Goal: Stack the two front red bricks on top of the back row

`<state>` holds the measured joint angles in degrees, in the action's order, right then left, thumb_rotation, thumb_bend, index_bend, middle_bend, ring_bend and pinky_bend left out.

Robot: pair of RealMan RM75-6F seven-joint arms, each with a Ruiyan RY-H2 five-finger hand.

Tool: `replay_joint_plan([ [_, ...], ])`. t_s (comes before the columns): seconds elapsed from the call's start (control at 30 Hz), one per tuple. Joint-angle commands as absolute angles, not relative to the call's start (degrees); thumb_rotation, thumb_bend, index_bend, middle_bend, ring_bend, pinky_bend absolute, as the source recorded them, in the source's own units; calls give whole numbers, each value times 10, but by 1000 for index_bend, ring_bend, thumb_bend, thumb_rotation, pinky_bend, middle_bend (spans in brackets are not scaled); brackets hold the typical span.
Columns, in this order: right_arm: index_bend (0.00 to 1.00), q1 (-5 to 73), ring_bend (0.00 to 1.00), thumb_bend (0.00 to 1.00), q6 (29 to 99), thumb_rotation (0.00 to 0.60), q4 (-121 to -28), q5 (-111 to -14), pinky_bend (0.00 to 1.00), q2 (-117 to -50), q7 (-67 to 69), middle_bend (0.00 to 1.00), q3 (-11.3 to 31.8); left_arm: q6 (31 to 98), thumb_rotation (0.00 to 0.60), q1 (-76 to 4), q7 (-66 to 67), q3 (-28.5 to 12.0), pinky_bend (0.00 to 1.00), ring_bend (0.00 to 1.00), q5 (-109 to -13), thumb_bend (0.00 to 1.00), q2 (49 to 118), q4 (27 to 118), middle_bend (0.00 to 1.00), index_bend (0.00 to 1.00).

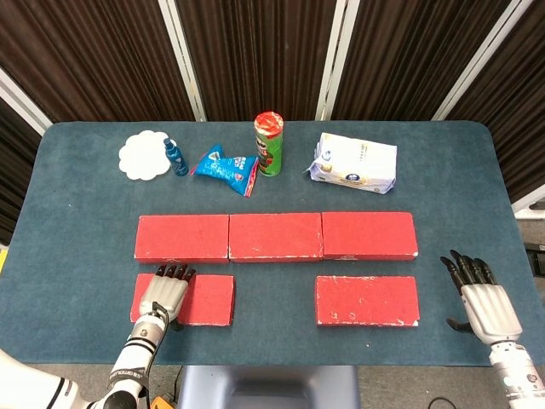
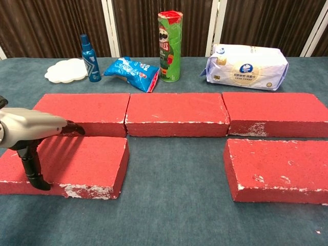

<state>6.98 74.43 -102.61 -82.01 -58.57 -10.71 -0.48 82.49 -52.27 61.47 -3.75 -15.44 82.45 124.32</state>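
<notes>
The left robot hand (image 1: 164, 296), fingers flat and holding nothing, lies over the front left brick (image 1: 204, 299); the right robot hand (image 1: 485, 304), spread and empty, hovers near the surface (image 1: 77, 221) edge, right of the front right brick (image 1: 367, 300). Bare cloth separates these bricks. Beyond lies the back row (image 1: 275, 236), then a chips can (image 1: 268, 144) and tissue pack (image 1: 353, 163).

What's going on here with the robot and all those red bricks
The robot is set to stack bricks. Its left hand lies over the front left brick, which has not been lifted. The right hand hovers open above the table, beside the front right brick. The back row has nothing on it.
</notes>
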Motion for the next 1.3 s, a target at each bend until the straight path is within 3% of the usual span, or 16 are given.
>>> replay_joint_plan([
  [0.03,92,70,93,0,743,600,-1026,-820,0,-586,-108,77,-5,824,600,-523,613,-36,39,0,-152,0,823,1241,0,0],
  [1.0,93,72,92,0,744,600,-1027,-818,0,-588,-113,77,-5,818,600,-528,610,-29,90,0,-132,1,818,1224,0,0],
  [1.13,98,68,92,0,754,600,-1027,-824,0,-585,-105,77,-4,816,600,-529,612,-26,109,0,-129,188,818,1220,0,0],
  [1.3,98,64,92,0,765,600,-1026,-827,0,-581,-94,77,-2,815,600,-530,613,-25,134,0,-128,191,819,1215,0,0],
])
